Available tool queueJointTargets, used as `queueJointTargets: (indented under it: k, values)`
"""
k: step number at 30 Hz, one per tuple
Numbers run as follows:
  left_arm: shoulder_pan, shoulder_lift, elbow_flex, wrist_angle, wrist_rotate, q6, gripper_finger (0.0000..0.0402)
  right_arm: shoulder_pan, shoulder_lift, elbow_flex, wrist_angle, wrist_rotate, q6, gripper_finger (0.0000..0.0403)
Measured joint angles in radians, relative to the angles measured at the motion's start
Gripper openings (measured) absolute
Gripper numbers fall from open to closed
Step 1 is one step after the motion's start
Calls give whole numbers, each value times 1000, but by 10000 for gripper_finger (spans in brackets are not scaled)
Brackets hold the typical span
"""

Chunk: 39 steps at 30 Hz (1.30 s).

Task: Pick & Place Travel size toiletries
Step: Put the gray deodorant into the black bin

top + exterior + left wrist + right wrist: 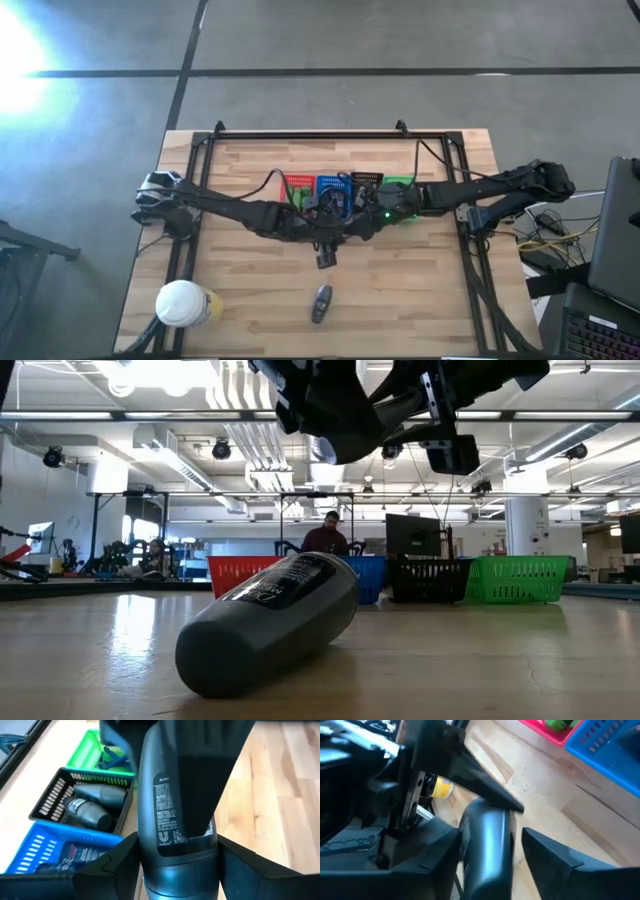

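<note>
While only the left tool grips it, glossy grey tube (175, 820) hangs.

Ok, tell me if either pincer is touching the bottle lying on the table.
Apart. High view: left pincer and right pincer sit clear of the lying bottle, bare table between.

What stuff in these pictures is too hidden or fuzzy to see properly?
- High view: what is inside the green basket; the right arm covers part of it.
- Low view: what is in the red basket; its wall and the lying bottle block it.
- Left wrist view: the held bottle has small print too blurred to read.
- Right wrist view: the jar is mostly behind dark arm parts.
</note>
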Motion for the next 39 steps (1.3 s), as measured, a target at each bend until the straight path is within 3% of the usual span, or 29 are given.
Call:
queueJointTargets:
  k: [3, 7, 12, 18, 21, 27, 31, 35, 39]
  values:
    - [3, 0, 0, -10, -35, 3, 230, 0, -3, 1, -14, -1, -8, 170]
    - [2, -4, 0, -24, -90, 2, 289, 0, -1, -5, -54, -2, -21, 122]
    - [3, -12, 0, -13, -93, 2, 350, 2, -2, -5, -62, -5, -30, 120]
    - [3, -35, 0, -111, -91, 13, 366, -9, -9, -6, -132, 70, -59, 120]
    - [3, -55, 0, -221, -89, -26, 366, -19, -43, -3, -252, 174, -84, 120]
    - [1, -71, -3, -443, -85, -208, 366, -19, -98, 64, -650, 596, -131, 120]
    - [1, -89, -46, -445, 6, -312, 366, -22, -52, 58, -636, 710, -145, 120]
    - [-15, -144, -151, -366, 81, -393, 363, -28, 72, 54, -600, 787, -128, 122]
    - [-27, -227, -290, -207, 154, -488, 362, -26, 187, 58, -582, 875, -97, 157]
